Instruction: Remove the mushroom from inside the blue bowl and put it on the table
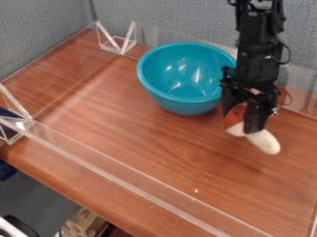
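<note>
The blue bowl (183, 80) stands empty on the table (136, 148), toward the back. Just right of it my gripper (254, 124) points straight down. Its dark fingers are shut on the orange-red end of the mushroom (262, 141). The mushroom's cream-white part sticks out below and to the right of the fingertips, at or just above the wood. I cannot tell whether it touches the tabletop. The gripper stands close beside the bowl's right rim, outside the bowl.
Low clear acrylic walls (74, 153) edge the table along the front and left. Two clear triangular brackets (119, 39) stand at the back left corner, and another sits at the left edge (13, 122). Bare wood lies in front of the bowl.
</note>
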Robot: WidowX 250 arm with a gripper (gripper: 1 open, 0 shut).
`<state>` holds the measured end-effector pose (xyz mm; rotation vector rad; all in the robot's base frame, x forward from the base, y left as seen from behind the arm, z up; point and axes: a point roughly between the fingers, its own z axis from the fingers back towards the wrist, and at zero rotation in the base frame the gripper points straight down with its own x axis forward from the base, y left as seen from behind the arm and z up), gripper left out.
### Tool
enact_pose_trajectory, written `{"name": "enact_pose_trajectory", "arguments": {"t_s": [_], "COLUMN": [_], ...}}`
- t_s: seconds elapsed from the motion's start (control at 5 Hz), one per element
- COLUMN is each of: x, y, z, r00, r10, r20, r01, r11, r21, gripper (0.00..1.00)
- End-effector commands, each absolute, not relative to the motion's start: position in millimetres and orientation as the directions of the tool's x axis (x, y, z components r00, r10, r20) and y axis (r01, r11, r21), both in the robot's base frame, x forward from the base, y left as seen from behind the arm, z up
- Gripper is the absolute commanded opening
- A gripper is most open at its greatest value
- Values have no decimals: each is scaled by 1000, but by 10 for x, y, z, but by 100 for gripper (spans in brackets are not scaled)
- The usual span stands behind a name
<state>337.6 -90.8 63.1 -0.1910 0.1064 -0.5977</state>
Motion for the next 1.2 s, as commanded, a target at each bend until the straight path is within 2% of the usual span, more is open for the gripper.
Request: {"name": "enact_pose_trajectory", "arguments": {"t_s": [0.0, 0.2, 0.6, 1.0], "x": [3508, 3572, 3613, 3665], "y": [-907, -897, -903, -918], "z": [725, 663, 725, 663], "r00": [820, 817, 809, 800], "r10": [-572, -576, -588, -601], "r20": [5, 1, 7, 0], "r01": [563, 566, 581, 592], "r11": [806, 803, 797, 788], "r21": [-184, -184, -168, -168], "gripper": [0, 0, 0, 0]}}
